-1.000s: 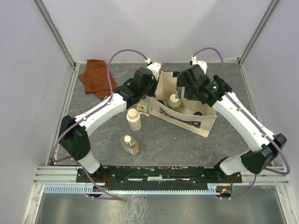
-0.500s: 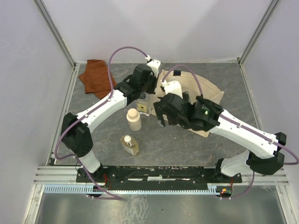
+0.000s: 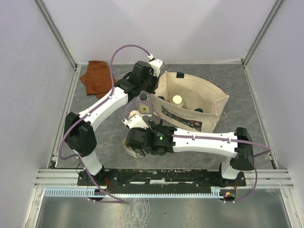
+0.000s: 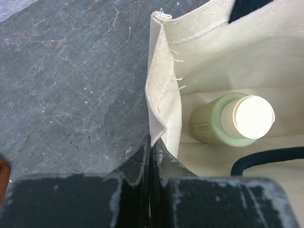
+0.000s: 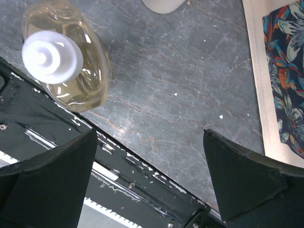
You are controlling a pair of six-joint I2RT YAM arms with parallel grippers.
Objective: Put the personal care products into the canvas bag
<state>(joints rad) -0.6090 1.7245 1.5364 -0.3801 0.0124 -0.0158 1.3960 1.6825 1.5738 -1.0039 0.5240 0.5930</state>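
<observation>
The canvas bag [image 3: 209, 102] stands open at the back right, its floral panel [image 5: 285, 71] facing the front. My left gripper [image 4: 152, 145] is shut on the bag's left rim [image 4: 159, 95]. The olive-green bottle [image 4: 223, 123] stands upright inside the bag [image 3: 177, 100]. The clear square bottle [image 3: 145, 109] stands just left of the bag. My right gripper [image 5: 149, 137] hangs open above the table's front edge, with the amber flat bottle [image 5: 66, 61] beside its left finger, apart from it. The right arm largely hides the cream cylinder [image 5: 164, 4].
A rust-brown folded cloth [image 3: 97, 78] lies at the back left. A dark bag handle [image 4: 266, 156] loops inside the bag. The black mounting rail [image 5: 118, 180] runs right below the right gripper. White walls close in the table on three sides.
My right arm has left the bag and swung to the front left, down over the amber bottle. The left gripper still holds the bag's rim. The bag's mouth stands uncovered.
</observation>
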